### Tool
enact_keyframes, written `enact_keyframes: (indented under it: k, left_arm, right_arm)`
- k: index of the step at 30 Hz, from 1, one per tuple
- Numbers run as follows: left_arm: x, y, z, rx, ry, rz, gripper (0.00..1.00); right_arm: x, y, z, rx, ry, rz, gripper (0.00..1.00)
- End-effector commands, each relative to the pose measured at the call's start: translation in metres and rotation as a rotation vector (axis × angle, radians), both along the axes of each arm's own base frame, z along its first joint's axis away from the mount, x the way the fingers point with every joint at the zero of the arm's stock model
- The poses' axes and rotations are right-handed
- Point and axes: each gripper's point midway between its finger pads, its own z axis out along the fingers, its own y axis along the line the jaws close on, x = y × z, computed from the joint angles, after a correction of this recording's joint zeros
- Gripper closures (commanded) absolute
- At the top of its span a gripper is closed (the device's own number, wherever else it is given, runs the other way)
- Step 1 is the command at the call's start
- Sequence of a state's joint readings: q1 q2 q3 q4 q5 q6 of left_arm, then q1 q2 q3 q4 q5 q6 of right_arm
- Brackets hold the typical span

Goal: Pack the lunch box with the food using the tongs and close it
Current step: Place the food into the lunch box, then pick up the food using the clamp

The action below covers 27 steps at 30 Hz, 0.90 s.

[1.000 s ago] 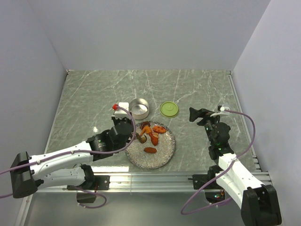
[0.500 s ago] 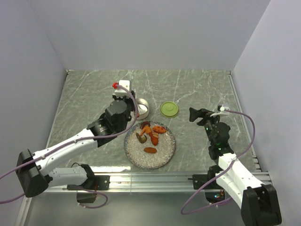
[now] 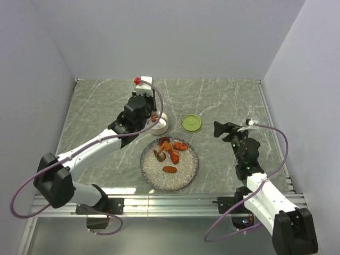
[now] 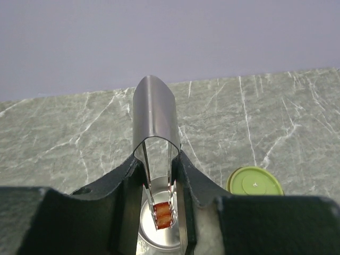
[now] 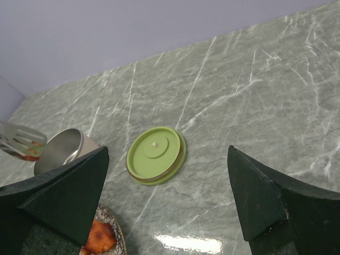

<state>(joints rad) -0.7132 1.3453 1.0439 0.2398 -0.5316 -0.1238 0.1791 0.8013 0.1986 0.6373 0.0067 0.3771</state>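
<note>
Left wrist view: the left claw [image 4: 158, 159] is squeezed narrow on the tongs [image 4: 154, 106], whose tips pinch an orange-red chunk [image 4: 163, 215] just above the tin [image 4: 151, 241] at bottom centre. The green lid [image 4: 255, 183] lies on the counter [image 4: 292, 117] at lower right. Seen from the top, more food [image 3: 171, 151] sits on the plate [image 3: 183, 175] at centre, and the right claw [image 3: 222, 130] gapes wide and empty at right.

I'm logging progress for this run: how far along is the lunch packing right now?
Done: nothing I can confirm; the inside of the lunch box is mostly hidden. In hand: the left gripper holds the tongs, pinching one orange piece over the box. Left: several food pieces on the plate, and the lid lies beside the box, off. The right gripper is open, empty.
</note>
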Motion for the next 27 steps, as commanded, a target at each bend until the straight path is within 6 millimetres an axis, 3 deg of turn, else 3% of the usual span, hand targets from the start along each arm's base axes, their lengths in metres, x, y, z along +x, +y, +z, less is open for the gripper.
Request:
enact_keyframes:
  k: [1,5,9,15,21,25,27]
  left_arm:
    - [0.017,-0.006,0.041,-0.066,-0.099,-0.044,0.83]
    - [0.026,-0.01,0.033,-0.064,-0.084,-0.064,0.77]
    - [0.027,-0.012,0.033,-0.065,-0.088,-0.078,0.61]
    - [0.026,-0.014,0.035,-0.068,-0.093,-0.09,0.54]
    - [0.02,-0.009,0.033,-0.075,-0.081,-0.081,0.56]
    - [-0.001,0.002,0.043,-0.126,-0.097,-0.097,0.6]
    - [-0.01,0.003,0.035,-0.125,-0.069,-0.103,0.61]
  right_arm:
    - [0.006,0.003,0.035,0.011,-0.094,0.007,0.02]
    - [0.007,0.003,0.033,0.01,-0.089,0.007,0.02]
    - [0.008,0.003,0.032,0.012,-0.084,0.005,0.02]
    - [0.007,0.002,0.032,0.011,-0.083,0.005,0.02]
    - [0.008,0.003,0.032,0.009,-0.082,0.005,0.02]
    - [0.009,0.003,0.032,0.008,-0.08,0.005,0.02]
    - [0.009,0.003,0.032,0.008,-0.079,0.005,0.02]
